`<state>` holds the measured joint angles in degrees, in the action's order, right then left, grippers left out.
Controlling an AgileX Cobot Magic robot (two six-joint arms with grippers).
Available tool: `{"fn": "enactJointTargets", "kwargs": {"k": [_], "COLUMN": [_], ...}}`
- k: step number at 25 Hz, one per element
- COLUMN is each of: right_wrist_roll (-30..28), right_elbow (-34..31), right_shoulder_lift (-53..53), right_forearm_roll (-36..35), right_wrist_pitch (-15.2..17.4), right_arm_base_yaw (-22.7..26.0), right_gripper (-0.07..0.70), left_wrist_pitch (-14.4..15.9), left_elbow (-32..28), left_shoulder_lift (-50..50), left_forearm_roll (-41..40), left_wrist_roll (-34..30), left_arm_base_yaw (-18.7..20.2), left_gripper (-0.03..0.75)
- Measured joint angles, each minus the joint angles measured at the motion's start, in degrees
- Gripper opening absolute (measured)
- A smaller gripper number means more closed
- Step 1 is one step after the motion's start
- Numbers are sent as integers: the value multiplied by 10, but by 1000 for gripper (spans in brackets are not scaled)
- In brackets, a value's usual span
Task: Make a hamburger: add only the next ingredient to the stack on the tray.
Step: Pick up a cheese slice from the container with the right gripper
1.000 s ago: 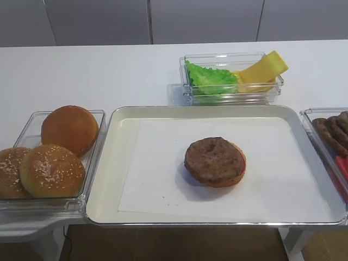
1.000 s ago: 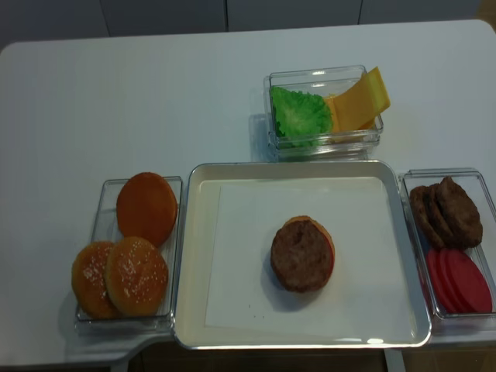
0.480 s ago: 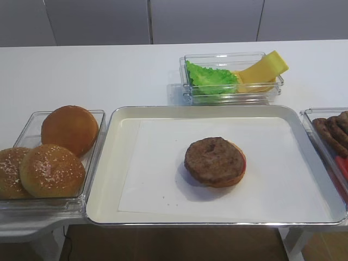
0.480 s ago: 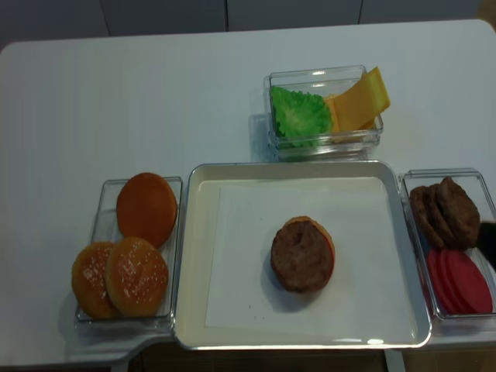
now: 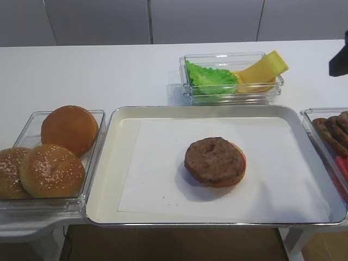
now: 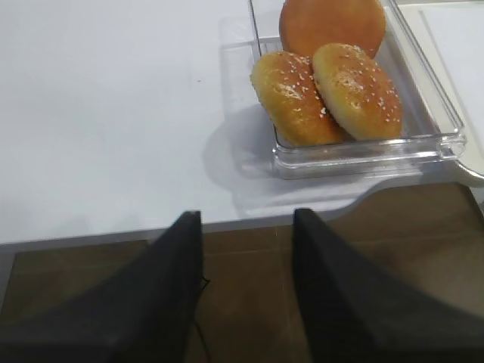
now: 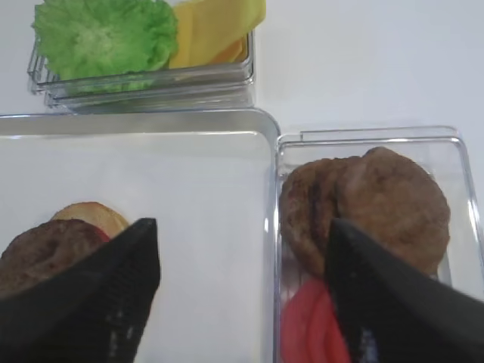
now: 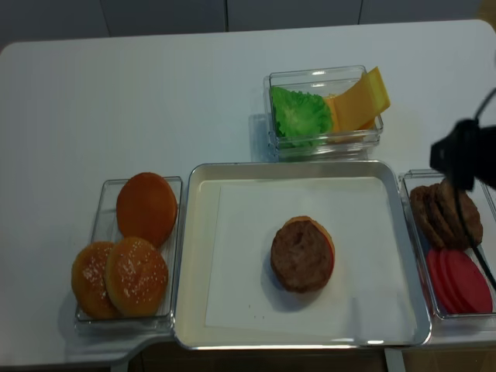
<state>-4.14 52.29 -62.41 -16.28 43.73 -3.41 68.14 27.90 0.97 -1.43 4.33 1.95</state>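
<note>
Since the cheese slice leans in the right half of the clear bin just beyond the tray's far edge, I'm on the reach — right gripper wide open, empty, above the patty bin. Next: travel forward, pinch the cheese only, clear of the lettuce — then the stack.

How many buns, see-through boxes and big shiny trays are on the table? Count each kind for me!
Buns: 4
Clear bins: 3
Metal tray: 1
Total: 8
</note>
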Motion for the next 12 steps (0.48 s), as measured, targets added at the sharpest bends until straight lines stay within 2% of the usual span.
{"fn": "enactJointTargets", "kwargs": {"k": [12], "right_wrist_roll": [-32], "right_elbow": [144], "right_shoulder_lift": [-218], "right_forearm_roll": [-27], "right_wrist_pitch": [-5], "right_arm_base_yaw": [0], "right_gripper": [491], "left_wrist_pitch": [0], "left_elbow": [0], "left_shoulder_lift": [0], "left_forearm_roll": [0], "left_wrist_roll": [0], "left_arm_base_yaw": [0], "left_gripper": [299]}}
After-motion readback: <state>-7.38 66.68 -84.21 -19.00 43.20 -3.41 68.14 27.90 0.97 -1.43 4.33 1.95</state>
